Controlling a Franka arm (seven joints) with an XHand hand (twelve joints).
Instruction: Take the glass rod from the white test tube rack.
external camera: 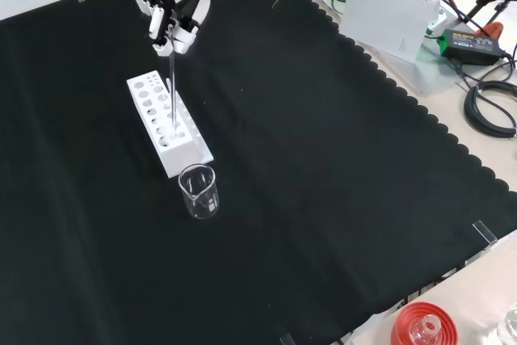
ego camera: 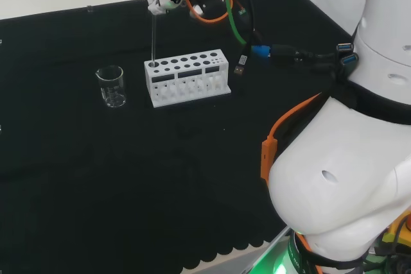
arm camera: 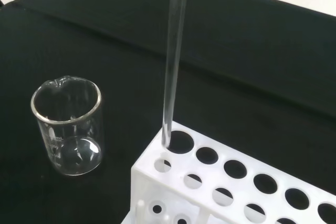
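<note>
Glass rod (arm camera: 172, 66): thin, straight, clear cylinder standing nearly upright, long axis vertical, its lower tip at a corner hole of the rack at the end nearest the beaker, its top pinched in the curled fingers of the black and white hand (external camera: 171, 14). White test tube rack (ego camera: 187, 76): matte, blocky white plastic with two rows of round holes in its top, standing on the black cloth with a scalloped edge. Beaker (external camera: 199, 191): small, clear, spouted glass cylinder, upright just beside the rack's end, apart from it.
</note>
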